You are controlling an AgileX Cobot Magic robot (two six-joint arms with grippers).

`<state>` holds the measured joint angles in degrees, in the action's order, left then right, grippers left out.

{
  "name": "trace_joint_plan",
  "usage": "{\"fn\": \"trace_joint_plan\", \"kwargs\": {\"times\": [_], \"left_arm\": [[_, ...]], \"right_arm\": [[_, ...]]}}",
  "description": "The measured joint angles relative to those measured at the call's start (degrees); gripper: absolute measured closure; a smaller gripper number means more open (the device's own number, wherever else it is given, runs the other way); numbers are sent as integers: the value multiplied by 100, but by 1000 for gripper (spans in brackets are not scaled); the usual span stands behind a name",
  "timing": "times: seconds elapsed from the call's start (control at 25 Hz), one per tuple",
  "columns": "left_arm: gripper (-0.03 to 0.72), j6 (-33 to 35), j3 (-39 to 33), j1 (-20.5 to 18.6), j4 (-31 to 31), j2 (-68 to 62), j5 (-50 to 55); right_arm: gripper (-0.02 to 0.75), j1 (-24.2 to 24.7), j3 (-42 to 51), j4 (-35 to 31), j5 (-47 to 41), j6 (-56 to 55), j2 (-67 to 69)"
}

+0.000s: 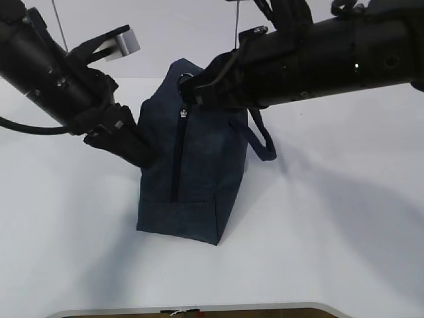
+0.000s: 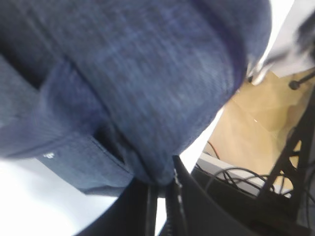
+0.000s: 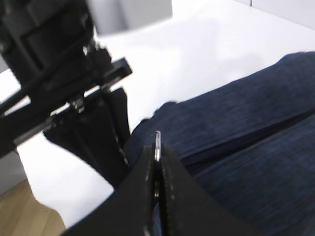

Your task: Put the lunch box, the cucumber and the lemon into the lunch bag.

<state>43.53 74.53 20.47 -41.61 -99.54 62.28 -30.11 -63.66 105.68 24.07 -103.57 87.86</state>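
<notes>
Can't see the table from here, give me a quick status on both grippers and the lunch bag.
Left gripper shut on lunch bag fabric. Right gripper shut on silver ring pull. Bag upright, zipper looks closed. Nothing in the way.

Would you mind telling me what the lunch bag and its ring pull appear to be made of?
The lunch bag looks like woven fabric, dark navy and matte: a fine heathered weave shows in both wrist views, and its side creases softly where the left gripper pinches it. The ring pull, clamped in the right gripper, appears to be thin metal, judging by its bright silvery shine.
</notes>
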Motion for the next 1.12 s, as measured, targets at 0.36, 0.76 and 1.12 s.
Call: {"fn": "trace_joint_plan", "kwargs": {"times": [0.36, 0.76, 1.12], "left_arm": [[699, 22, -70, 0, 43, 0, 34], [700, 22, -97, 0, 113, 0, 45], [701, 22, -97, 0, 156, 0, 56]], "right_arm": [[733, 0, -70, 0, -607, -3, 36], [733, 0, -603, 0, -1034, -13, 543], [733, 0, -1127, 0, -1379, 88, 1050]]}}
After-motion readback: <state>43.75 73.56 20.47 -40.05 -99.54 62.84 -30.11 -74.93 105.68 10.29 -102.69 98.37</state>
